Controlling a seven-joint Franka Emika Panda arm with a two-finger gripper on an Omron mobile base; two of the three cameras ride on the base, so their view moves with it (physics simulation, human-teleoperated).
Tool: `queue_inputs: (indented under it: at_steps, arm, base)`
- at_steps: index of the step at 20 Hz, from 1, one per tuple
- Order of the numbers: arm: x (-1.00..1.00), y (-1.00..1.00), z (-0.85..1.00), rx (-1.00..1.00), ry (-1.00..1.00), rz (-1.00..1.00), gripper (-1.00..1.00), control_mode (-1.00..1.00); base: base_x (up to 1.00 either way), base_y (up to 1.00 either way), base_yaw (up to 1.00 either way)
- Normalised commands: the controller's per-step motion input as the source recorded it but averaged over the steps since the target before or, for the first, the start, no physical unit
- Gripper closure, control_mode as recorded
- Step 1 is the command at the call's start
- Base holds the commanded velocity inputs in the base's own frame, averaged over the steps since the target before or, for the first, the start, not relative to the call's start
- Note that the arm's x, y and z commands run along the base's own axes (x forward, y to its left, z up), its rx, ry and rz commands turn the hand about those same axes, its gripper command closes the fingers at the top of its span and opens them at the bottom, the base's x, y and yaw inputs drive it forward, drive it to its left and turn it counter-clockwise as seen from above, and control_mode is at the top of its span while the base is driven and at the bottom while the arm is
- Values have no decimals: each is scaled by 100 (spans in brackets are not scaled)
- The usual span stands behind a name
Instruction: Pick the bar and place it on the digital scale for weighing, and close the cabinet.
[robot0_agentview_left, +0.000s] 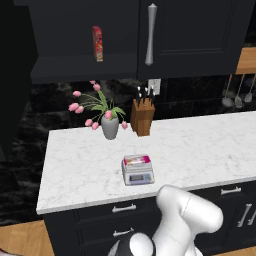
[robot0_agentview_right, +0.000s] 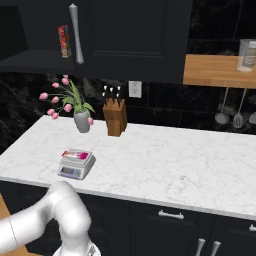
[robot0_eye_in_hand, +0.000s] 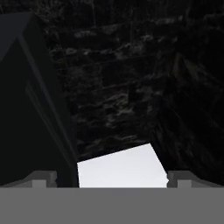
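Bar (robot0_agentview_left: 136, 160): you'll see a small flat packet, pink to magenta with a white patch, lying flat on the scale's platform. It covers only part of that platform.
Scale (robot0_agentview_left: 138, 176): small, light grey, silver square top, display panel facing the front edge of the table. It sits near the front of the white marble table (robot0_agentview_left: 200, 150), well apart from the vase and the knife block.
Cabinet (robot0_agentview_left: 200, 35): big black wall unit above the table. You can see its left side standing open, with a shelf exposed; the right door is shut, with a long silver handle (robot0_agentview_left: 150, 34).
Red box (robot0_agentview_left: 97, 43): tall, upright, on the open shelf.
Vase (robot0_agentview_left: 109, 126): grey, with pink tulips, at the back of the table.
Knife block (robot0_agentview_left: 142, 116): wooden, just beside the vase.
Hand (robot0_eye_in_hand: 107, 179): your fingers stand wide apart, holding nothing; they look at a dark wall and a white ceiling corner.
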Motion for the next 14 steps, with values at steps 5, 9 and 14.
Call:
queue_inputs:
  at_steps: [5, 9, 14]
  arm:
    - [84, 61, -8, 0, -1, -20, -100, -100]
    - [70, 85, -23, 4, -5, -28, -100, -100]
    - [31, 11, -12, 11, -13, -31, -100, -100]
  base:
    - [0, 0, 0]
    - [0, 0, 0]
    - [0, 0, 0]
